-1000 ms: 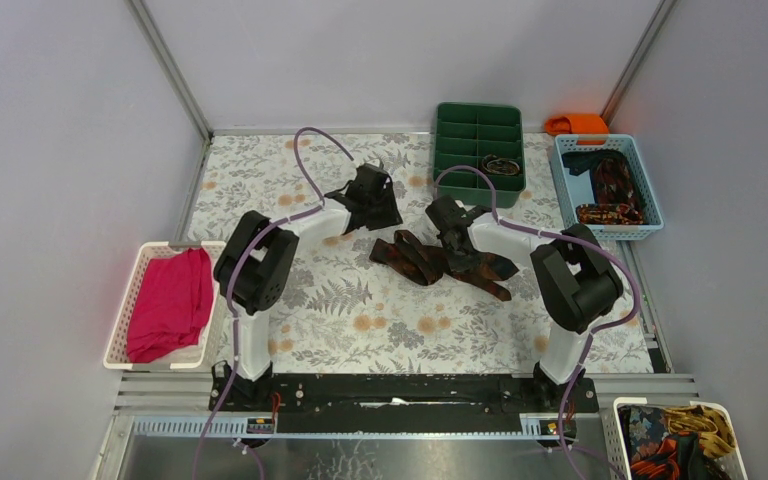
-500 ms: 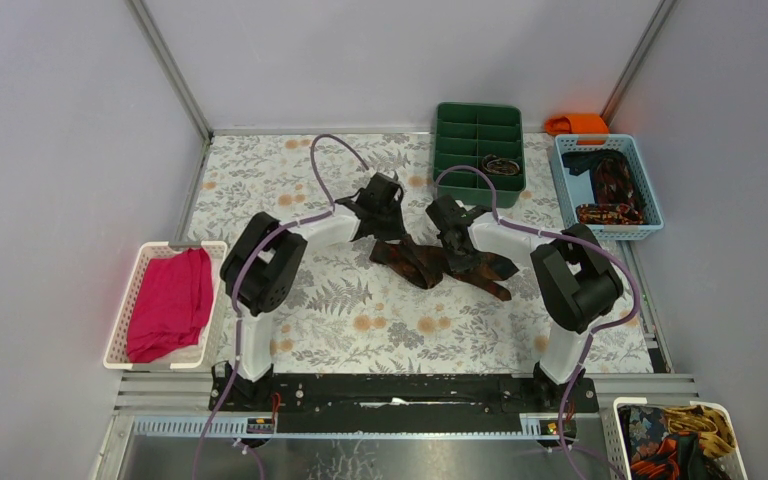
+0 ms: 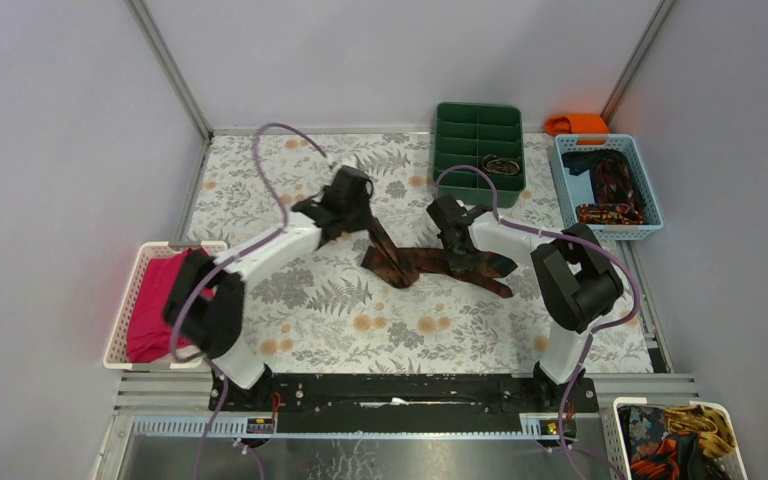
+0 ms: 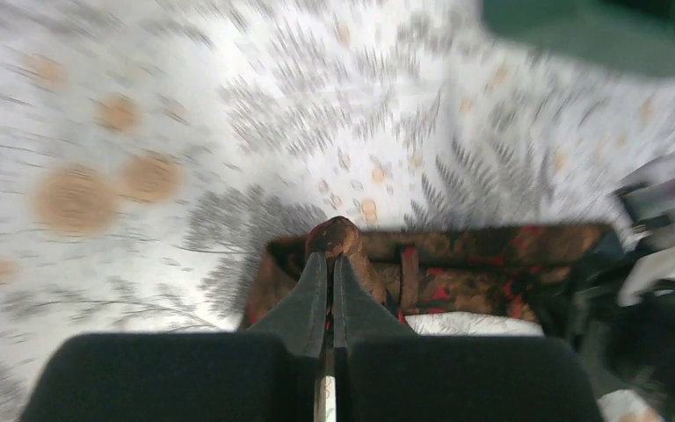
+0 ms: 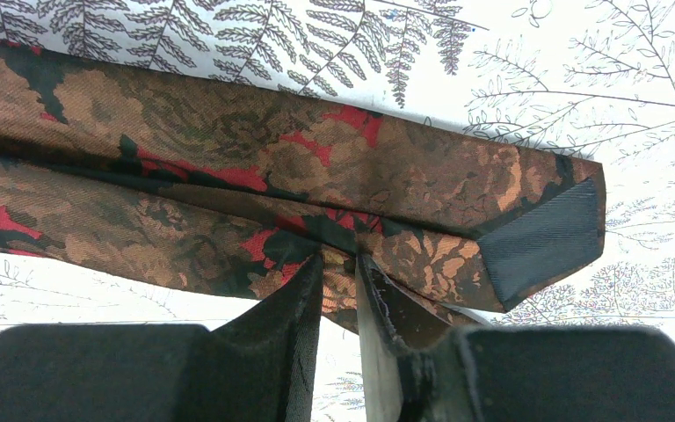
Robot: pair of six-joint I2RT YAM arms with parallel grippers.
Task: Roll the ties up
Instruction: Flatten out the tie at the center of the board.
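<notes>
Brown-and-red patterned fabric tie (image 3: 415, 263) looks limp, slippery; left gripper (image 4: 332, 257) pinches its ten-o'clock end, right gripper (image 5: 338, 262) clamps near four-o'clock tip.

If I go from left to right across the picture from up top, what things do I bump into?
pink cloth → left fingers → tie → blue basket
</notes>
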